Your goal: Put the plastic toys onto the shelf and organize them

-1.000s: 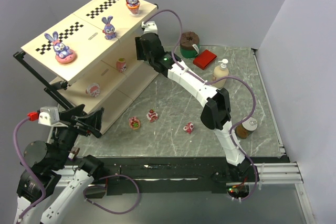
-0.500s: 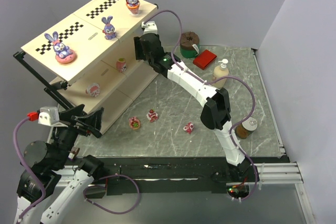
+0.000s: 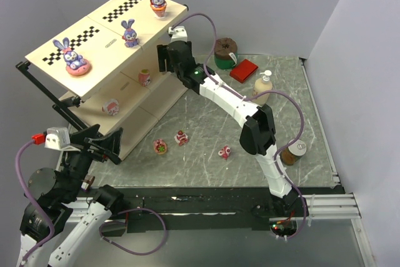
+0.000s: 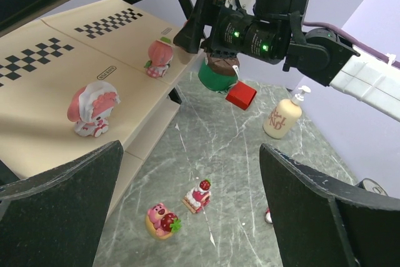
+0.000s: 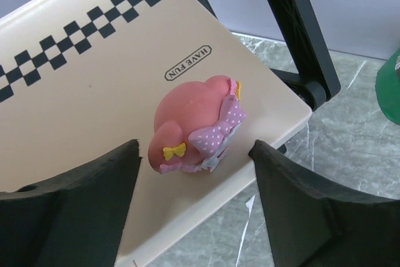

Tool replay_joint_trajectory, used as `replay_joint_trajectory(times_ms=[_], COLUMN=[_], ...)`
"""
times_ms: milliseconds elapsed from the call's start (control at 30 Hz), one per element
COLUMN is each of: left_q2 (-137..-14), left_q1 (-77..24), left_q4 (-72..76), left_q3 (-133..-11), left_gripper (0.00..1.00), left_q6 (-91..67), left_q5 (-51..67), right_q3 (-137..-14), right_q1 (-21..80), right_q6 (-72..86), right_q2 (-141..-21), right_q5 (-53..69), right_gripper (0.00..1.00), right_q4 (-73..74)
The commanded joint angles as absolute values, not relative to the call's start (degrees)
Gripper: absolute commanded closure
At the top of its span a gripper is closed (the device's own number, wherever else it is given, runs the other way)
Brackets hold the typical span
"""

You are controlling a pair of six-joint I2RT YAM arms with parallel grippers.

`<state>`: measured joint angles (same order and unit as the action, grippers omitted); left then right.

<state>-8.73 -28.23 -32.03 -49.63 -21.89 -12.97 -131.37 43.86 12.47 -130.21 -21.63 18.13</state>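
Note:
The shelf [image 3: 100, 26] stands at the far left. Three purple bunnies [image 3: 130, 34] sit on its checkered top board. Two pink toys stand on its middle board [image 4: 47, 101]: one near the corner [image 3: 144, 77], one further left [image 3: 110, 107]. Three toys lie on the table: a pink bear [image 4: 161, 220], a strawberry cake [image 4: 198, 196] and a red piece [image 3: 224, 152]. My right gripper [image 3: 165, 59] is open just off the middle board's corner; the pink toy with a dotted bow [image 5: 197, 123] stands free just ahead of its fingertips [image 5: 100, 198]. My left gripper [image 4: 190, 154] is open and empty above the near left.
A green and brown can [image 3: 225, 52], a red box [image 3: 243, 70] and a cream pump bottle [image 3: 264, 84] stand at the back. A tin can [image 3: 292, 152] stands by the right arm's base. The black shelf frame [image 5: 300, 35] runs beside my right gripper.
My right gripper has opened wider, its hand hardly moving. The toys and the left arm have not moved.

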Motion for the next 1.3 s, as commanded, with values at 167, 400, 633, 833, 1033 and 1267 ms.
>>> replay_joint_trajectory(times_ms=[167,400,633,833,1033,1267], left_q2=[-7.8,-7.0,-5.4,-2.8,-1.2,-0.2], left_q1=[-28.3,-28.2,-28.3,-28.2,-28.2,-28.2], left_q4=[-32.3,-33.7,-35.5,-35.2,-33.1,-29.4], left_q3=[-52.0,-52.9,-52.9,-51.6,-49.3,-44.4], left_gripper=[0.04,0.04,0.04,0.03,0.04,0.04], left_q6=[-21.4,-22.1,-22.8,-24.2,-25.1,-25.9], left_q5=[-13.4,-13.1,-12.6,-10.6,-9.6,-8.4], right_q3=[-118.7,-107.2,-89.1,-65.3,-52.6,-59.5], right_q1=[45.9,47.4,48.0,48.1,53.2,58.2], right_q6=[8.2,8.4,14.8,22.9,21.2,17.8], right_q2=[-119.2,-110.4,-96.8,-82.3,-80.6,-94.0], right_q5=[-25.3,-26.3,-24.7,-20.4,-14.1,-12.7], right_gripper=[0.00,0.00,0.00,0.00,0.01,0.03], right_q4=[9.2,6.2,6.9,8.7,2.8,-1.4])
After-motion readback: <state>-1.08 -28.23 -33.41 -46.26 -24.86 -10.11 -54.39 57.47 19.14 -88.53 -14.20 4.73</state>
